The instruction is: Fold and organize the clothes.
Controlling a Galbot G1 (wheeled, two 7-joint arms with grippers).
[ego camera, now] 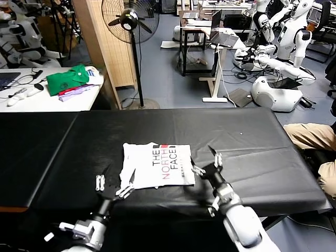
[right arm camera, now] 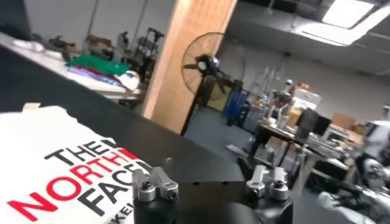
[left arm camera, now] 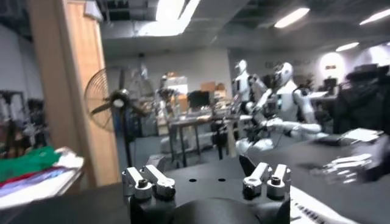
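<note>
The white T-shirt lies folded into a rectangle on the black table, its black and red "THE NORTH FACE" lettering facing up. My left gripper is open and empty, high above the table near the shirt's near left corner. My right gripper is open and empty raised above the table to the right of the shirt. The shirt's edge shows in the left wrist view beside the open left gripper. The lettering shows in the right wrist view, next to the open right gripper.
A white side table at the back left holds a green garment, a purple cloth and cables. A standing fan and a wooden pillar stand behind the table. Other robots are at the back right.
</note>
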